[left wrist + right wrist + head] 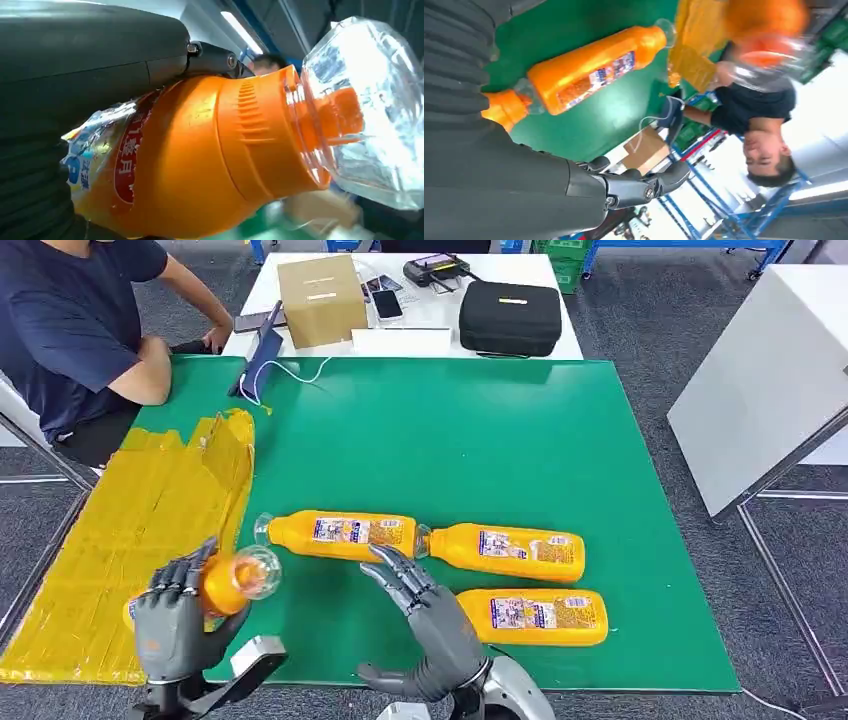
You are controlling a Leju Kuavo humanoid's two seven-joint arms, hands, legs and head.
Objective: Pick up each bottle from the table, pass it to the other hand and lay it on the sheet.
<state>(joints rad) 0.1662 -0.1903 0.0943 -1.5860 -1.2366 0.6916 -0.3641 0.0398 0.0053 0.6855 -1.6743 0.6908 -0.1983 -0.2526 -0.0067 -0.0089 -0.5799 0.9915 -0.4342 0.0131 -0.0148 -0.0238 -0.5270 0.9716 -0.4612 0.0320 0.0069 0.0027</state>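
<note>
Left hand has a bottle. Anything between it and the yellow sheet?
Nothing visible. The left hand holds the bottle at the yellow sheet's near edge; the sheet under and beyond it looks bare. The right hand is open, off to the side.

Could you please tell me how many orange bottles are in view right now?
4: one held in the left hand over the yellow sheet, and three lying on the green table, at and.

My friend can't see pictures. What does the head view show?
The robot's left hand holds an orange bottle above a yellow sheet. Its right hand is open over a green table where three more orange bottles lie. A person sits nearby.
</note>
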